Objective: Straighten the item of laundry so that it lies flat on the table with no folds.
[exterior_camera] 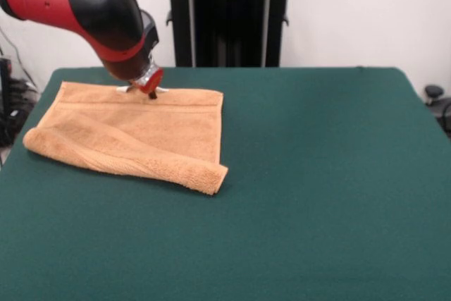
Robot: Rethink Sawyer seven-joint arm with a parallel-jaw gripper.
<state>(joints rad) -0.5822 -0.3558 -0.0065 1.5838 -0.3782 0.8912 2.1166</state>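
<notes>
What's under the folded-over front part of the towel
The towel's near edge is rolled back over itself, so its own lower layer lies beneath, on the green table. Anything between those layers is covered and can't be seen. The gripper sits at the far hem.

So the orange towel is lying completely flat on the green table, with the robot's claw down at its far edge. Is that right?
Not quite. The front view shows the towel is not flat: its near edge is doubled over into a thick fold running from the left end to the right corner. The rest holds: it lies on the green table, and the claw is down at its far hemmed edge.
</notes>
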